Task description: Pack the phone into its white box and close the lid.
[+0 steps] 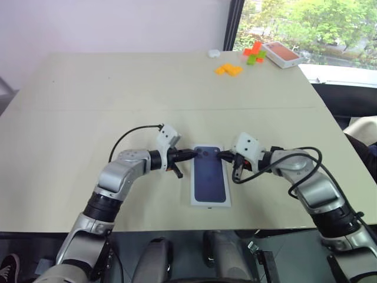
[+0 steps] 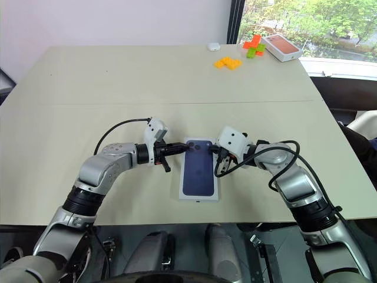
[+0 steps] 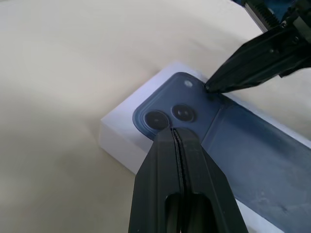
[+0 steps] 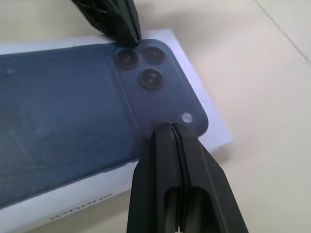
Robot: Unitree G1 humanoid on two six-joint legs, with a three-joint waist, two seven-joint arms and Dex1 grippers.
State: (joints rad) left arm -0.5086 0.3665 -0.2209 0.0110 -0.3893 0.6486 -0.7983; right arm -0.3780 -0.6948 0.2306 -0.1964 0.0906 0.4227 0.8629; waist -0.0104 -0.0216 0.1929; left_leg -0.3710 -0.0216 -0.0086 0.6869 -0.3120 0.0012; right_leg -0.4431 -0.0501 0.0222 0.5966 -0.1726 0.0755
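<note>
Lid (image 1: 210, 183) on box; both grippers' jaws closed, empty, tips at lid's far end.

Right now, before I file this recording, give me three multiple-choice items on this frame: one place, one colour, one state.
1. Where on the lid do the left gripper and right gripper sit?
A far end
B near end
C middle

2. The lid's printed face is:
A red
B dark blue
C green

3. The grippers are:
A both open
B one open
C both shut

Key:
1. A, the tips sit at opposite sides of the printed camera cluster.
2. B, it is dark blue within a white border.
3. C, each wrist view shows no gap.
</note>
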